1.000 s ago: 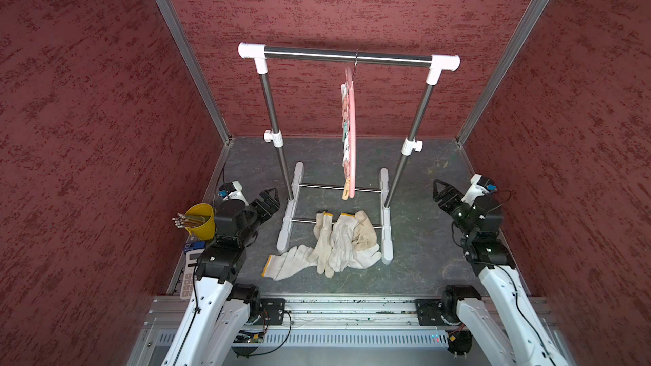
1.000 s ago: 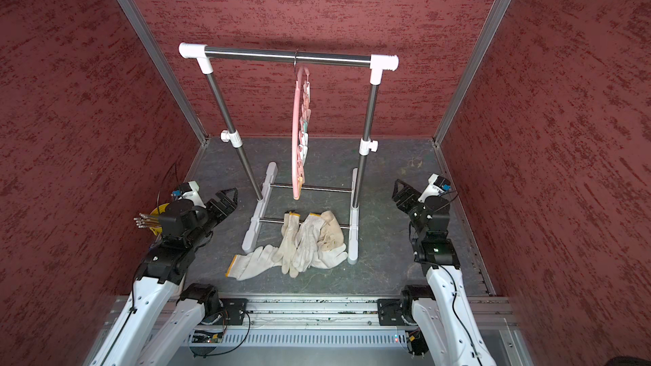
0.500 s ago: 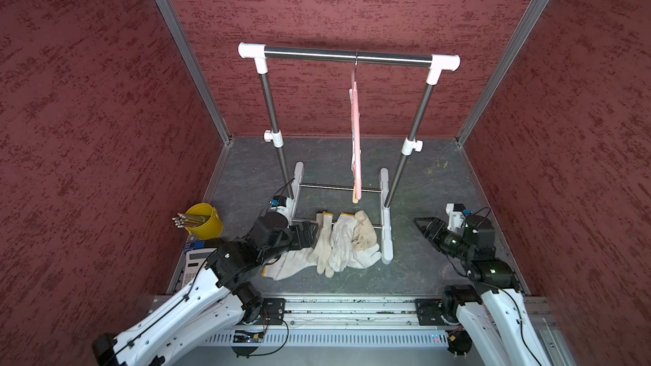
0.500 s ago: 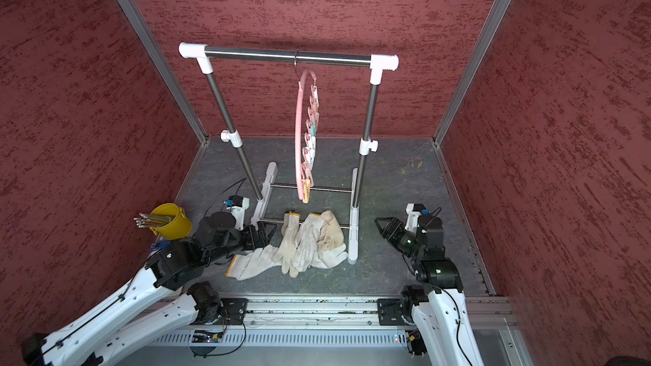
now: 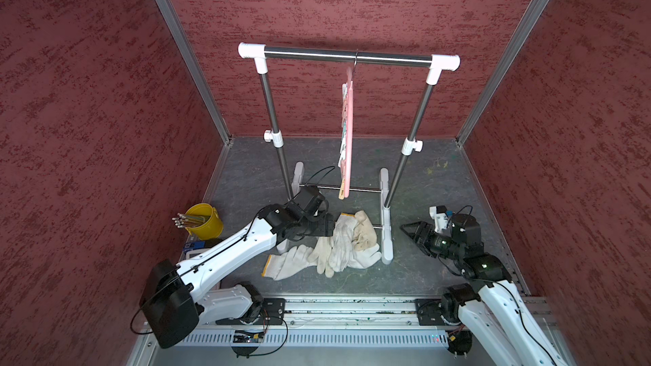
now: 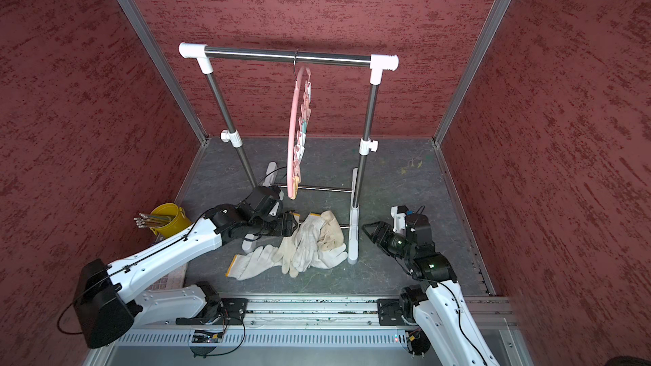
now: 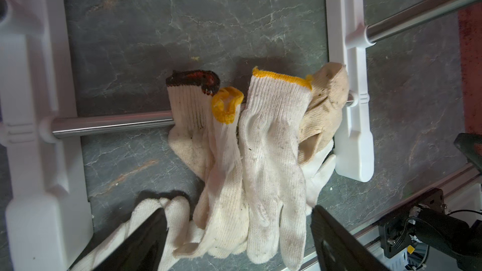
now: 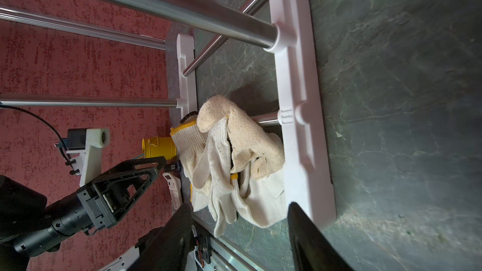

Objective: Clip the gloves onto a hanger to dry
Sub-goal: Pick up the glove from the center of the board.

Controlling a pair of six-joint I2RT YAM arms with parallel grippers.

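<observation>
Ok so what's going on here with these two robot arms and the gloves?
The job is clipping gloves onto a hanger, and nothing is clipped yet. The gloves lie in a pile at the foot of the steel rack, partly draped over its low bar. The left gripper hovers open right over the pile, holding nothing. The right gripper is open too, pointing at the pile from the side. The pink hanger hangs from the rack with no glove on its clips.

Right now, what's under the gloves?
The rack's low steel bar passes under the gloves near their cuffs, and the grey floor lies beneath the rest. The bar's covered stretch is hidden, so anything else under the pile can't be seen.
</observation>
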